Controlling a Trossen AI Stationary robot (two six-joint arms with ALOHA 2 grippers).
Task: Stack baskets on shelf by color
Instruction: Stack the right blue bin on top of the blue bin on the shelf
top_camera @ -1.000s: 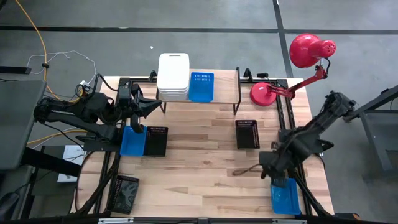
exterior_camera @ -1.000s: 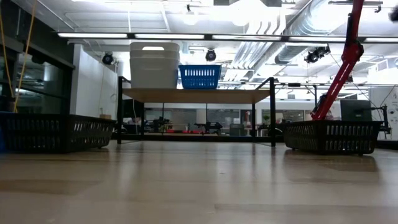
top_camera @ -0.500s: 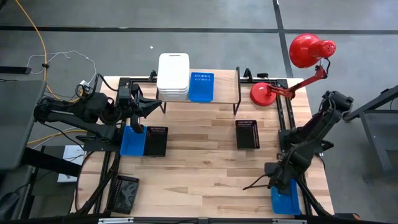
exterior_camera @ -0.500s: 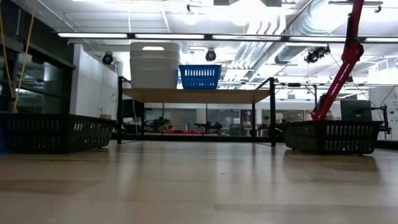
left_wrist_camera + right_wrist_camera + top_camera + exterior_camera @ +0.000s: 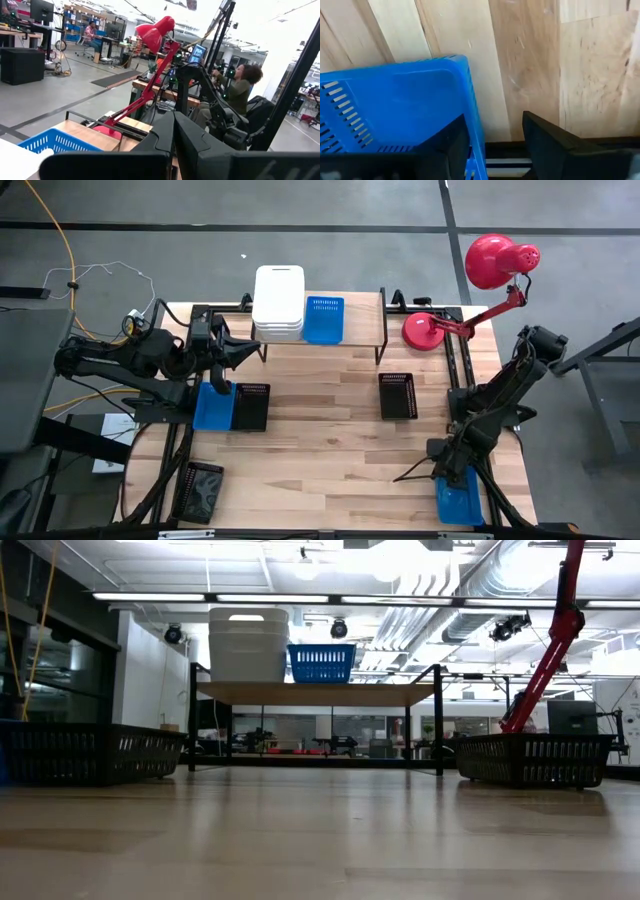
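The right gripper, fingers spread, straddles the wall of a blue basket at the table's near right corner, well apart from the shelf. The left gripper, fingers pressed together, hovers just in front of the shelf's left end. The shelf carries one stack of white baskets touching one blue basket; before it lie another blue basket and three black mesh baskets, with a red desk lamp beside its right end.
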